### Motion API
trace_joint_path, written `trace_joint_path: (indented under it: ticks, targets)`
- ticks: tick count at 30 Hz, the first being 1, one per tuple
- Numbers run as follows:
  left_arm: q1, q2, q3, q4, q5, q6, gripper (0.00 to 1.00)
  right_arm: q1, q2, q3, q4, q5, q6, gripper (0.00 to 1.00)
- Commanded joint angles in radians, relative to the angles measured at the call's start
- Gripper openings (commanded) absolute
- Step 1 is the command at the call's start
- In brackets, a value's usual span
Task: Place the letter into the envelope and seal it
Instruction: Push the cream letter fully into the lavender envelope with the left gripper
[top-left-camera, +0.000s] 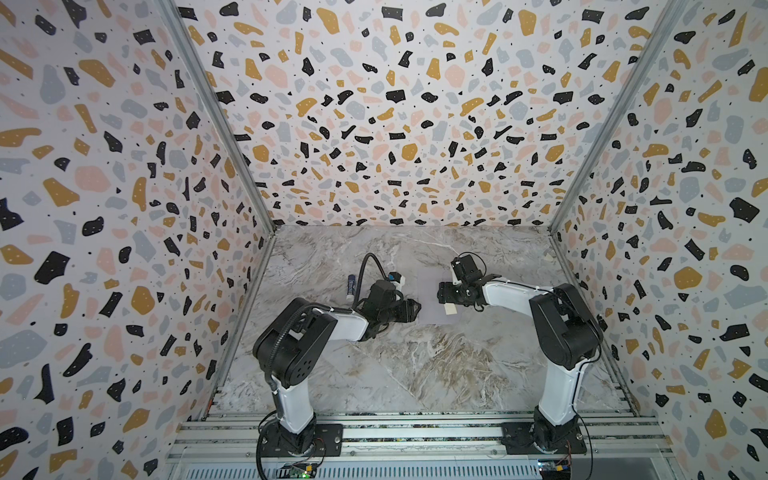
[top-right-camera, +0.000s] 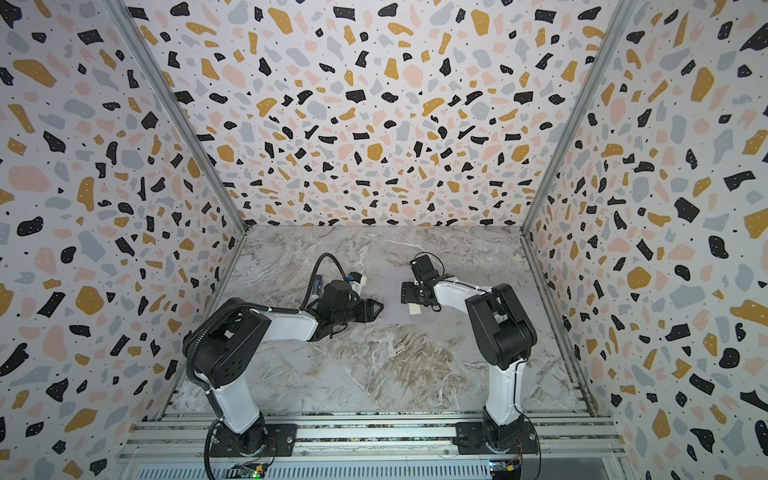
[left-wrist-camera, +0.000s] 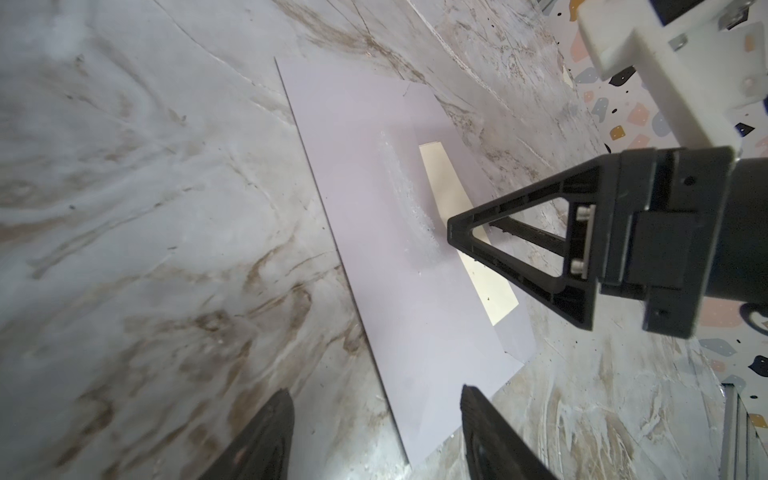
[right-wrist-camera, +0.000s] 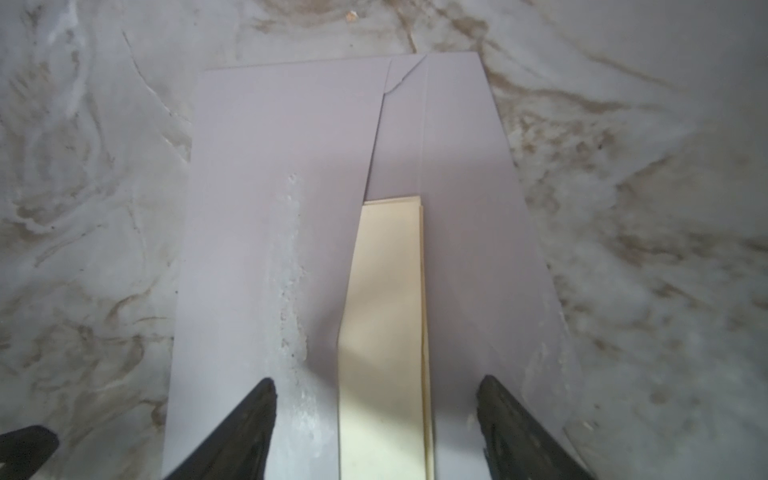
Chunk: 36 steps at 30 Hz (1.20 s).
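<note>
Two pairs of fingers, both spread wide, neither holding anything. The right fingers (right-wrist-camera: 249, 428) hang just above the envelope (right-wrist-camera: 249, 166), straddling the exposed strip of the letter (right-wrist-camera: 382, 291). The left fingers (left-wrist-camera: 266, 440) hover over one end of the envelope; contact cannot be told.

Letter: tucked in the pocket, with only a cream strip showing at the mouth. The flap side lies open and flat. A whitish glue smear (right-wrist-camera: 291, 270) runs along the pocket beside the mouth.

The envelope is flat on the marble worktop (right-wrist-camera: 83, 208), between the arms in both top views. The glue stick (top-left-camera: 351, 286) lies well to the left.

Judgement: thin, light, limp paper, likely to skate on smooth marble. Take the flap by its free edge and pin the body clear of the tacky strip.
</note>
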Motion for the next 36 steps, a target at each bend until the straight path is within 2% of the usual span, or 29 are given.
trace_joint_path:
  ticks: [1, 6, 14, 36]
  targets:
    - [0.000, 0.029, 0.040, 0.059, 0.033, -0.007, 0.61, -0.006, 0.004, 0.022, -0.011, -0.020, 0.015, 0.77]
    - [-0.001, 0.065, 0.052, 0.064, 0.049, -0.009, 0.52, -0.006, 0.003, -0.005, 0.026, -0.063, 0.034, 0.74]
    - [-0.008, 0.104, 0.052, 0.086, 0.060, -0.016, 0.44, -0.006, 0.005, -0.029, 0.064, -0.119, 0.060, 0.69]
    - [-0.033, 0.164, 0.056, 0.133, 0.067, -0.045, 0.41, 0.012, 0.013, -0.106, 0.183, -0.219, 0.162, 0.65]
